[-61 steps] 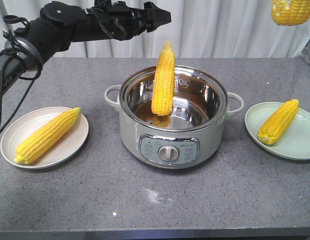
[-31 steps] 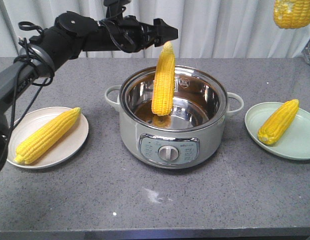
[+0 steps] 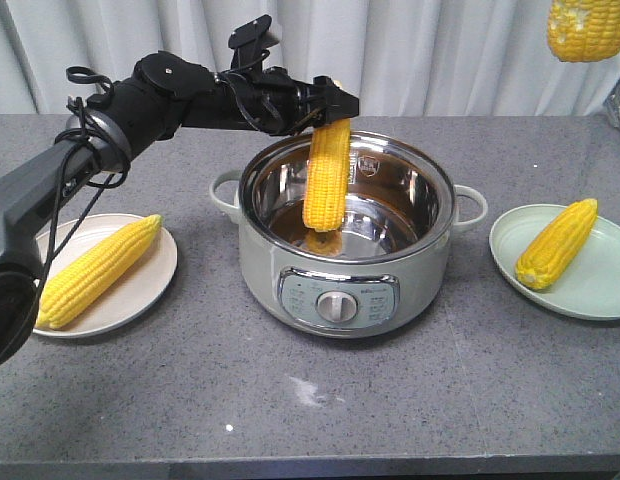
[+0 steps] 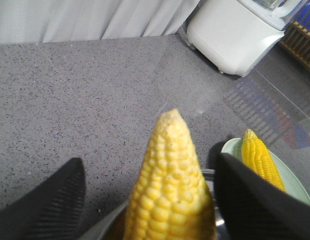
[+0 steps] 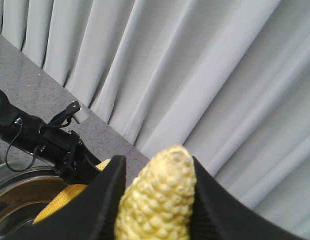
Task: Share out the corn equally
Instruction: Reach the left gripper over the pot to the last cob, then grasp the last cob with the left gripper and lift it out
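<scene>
The standing cob (image 3: 327, 175) leans upright in the pot (image 3: 290, 255), butt down, tip above the rim. The left gripper (image 3: 333, 103) straddles that tip with fingers (image 4: 45, 200) spread, a gap showing on at least one side. The left arm (image 3: 100, 140) rises from the table's (image 3: 290, 400) left edge, bends, and runs nearly level to the pot. The raised cob (image 3: 588, 25) hangs high at upper right, pinched in the right gripper (image 5: 155, 175). The left cob (image 3: 98, 270) lies on the left plate (image 3: 140, 290), and the right cob (image 3: 557, 243) on the right plate (image 3: 600, 280).
</scene>
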`<state>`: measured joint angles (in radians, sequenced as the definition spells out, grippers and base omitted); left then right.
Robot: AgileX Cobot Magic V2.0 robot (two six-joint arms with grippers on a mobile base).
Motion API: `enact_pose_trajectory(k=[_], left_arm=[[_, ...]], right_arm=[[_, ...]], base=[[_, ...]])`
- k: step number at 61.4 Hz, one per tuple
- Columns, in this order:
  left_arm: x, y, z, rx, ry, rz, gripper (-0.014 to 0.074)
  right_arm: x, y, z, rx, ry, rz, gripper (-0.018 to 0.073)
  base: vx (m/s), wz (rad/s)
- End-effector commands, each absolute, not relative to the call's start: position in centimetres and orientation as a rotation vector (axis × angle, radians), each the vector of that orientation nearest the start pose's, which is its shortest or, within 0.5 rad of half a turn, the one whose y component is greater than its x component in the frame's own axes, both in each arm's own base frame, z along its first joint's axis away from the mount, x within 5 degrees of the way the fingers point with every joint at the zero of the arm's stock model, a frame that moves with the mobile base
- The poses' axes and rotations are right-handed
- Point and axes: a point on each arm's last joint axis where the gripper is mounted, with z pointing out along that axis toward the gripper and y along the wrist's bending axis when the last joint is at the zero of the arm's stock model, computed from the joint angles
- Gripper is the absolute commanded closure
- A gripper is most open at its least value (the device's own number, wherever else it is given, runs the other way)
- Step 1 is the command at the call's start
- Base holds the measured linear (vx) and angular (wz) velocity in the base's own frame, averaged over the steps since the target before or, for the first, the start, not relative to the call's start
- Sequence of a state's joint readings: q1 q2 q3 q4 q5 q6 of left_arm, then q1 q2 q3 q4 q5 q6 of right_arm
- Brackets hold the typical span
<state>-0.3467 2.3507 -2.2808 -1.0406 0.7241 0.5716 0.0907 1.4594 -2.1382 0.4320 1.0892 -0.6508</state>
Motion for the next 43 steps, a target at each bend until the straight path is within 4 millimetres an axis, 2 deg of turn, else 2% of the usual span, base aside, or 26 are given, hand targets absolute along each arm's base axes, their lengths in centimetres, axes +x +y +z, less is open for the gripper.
enact_pose_trajectory(k=[1, 15, 24, 33, 43], left_arm=[[48.0, -23.3, 34.7, 0.417, 1.873, -1.077, 0.02], [47.8, -23.4, 34.9, 0.413, 1.869, -1.11, 0.0456], [47.4, -23.4, 36.3, 0.368, 1.818, -1.198, 0.0607], [46.3, -23.2, 38.5, 0.383, 1.773, -1.224, 0.0605], [44.0, -22.2, 42.4, 0.439, 1.706, -1.212, 0.0605]], right_arm=[[23.6, 5.4, 59.2, -0.682, 1.578, 0.088, 0.0564], [23.5, 5.4, 59.2, -0.685, 1.581, 0.089, 0.0564], [23.5, 5.5, 59.0, -0.686, 1.601, 0.102, 0.0564], [23.5, 5.5, 59.0, -0.677, 1.607, 0.112, 0.0564], [23.5, 5.5, 58.8, -0.653, 1.629, 0.14, 0.0564]], base=[[0.0, 0.0], [0.0, 0.0], [0.0, 0.0], [0.0, 0.0], [0.0, 0.0]])
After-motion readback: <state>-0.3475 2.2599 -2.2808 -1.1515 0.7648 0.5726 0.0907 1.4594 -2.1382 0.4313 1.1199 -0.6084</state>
